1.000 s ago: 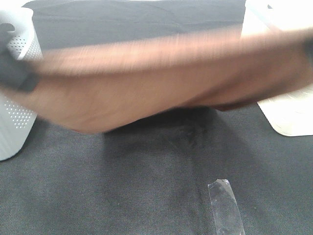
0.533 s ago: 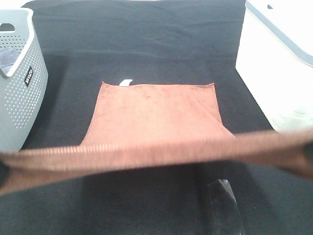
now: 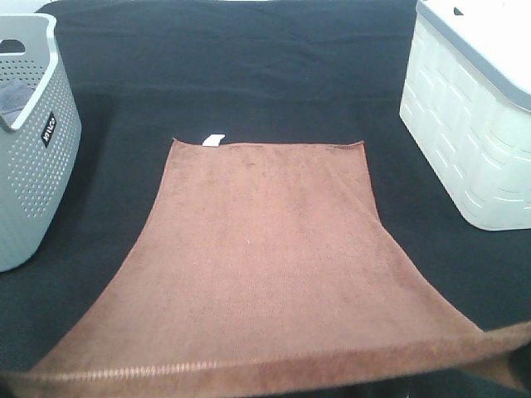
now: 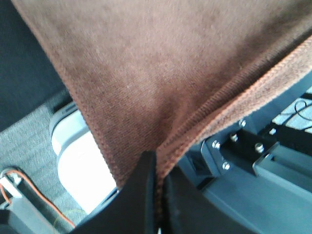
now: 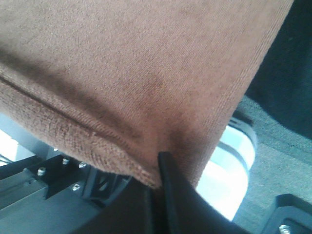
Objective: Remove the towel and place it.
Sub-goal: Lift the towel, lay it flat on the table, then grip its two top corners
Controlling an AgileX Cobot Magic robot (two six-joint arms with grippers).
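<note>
A black table covering [image 3: 249,75] spreads over the whole work surface in the high view, matte and lightly creased. At its left edge stands a grey perforated basket [image 3: 37,174] with a small dark label on its side and a grey cloth [image 3: 15,95] lying inside. At the right edge stands a white bin [image 3: 469,141] with a block pattern on its walls and a grey rim. The left wrist view shows a strip of grey floor [image 4: 24,146] below the table and a dark metal frame [image 4: 243,151] with bright screws.

The towel [image 3: 265,257] is rust-brown, with a fine looped pile and a stitched hem. It occupies the middle of the table between the basket and the bin, well apart from both. Its far short edge lies flat on the covering, with a small white tag [image 3: 213,139] sticking out near the far left corner. The cloth widens toward the camera, and its near edge runs across the bottom of the high view, slightly blurred and raised off the table.

The left gripper [image 4: 155,163] has its dark jaws pressed together on one near corner of the towel, the hem folding where they pinch it. The right gripper [image 5: 161,163] is likewise clamped on the other near corner, with the cloth drawn taut away from it.
</note>
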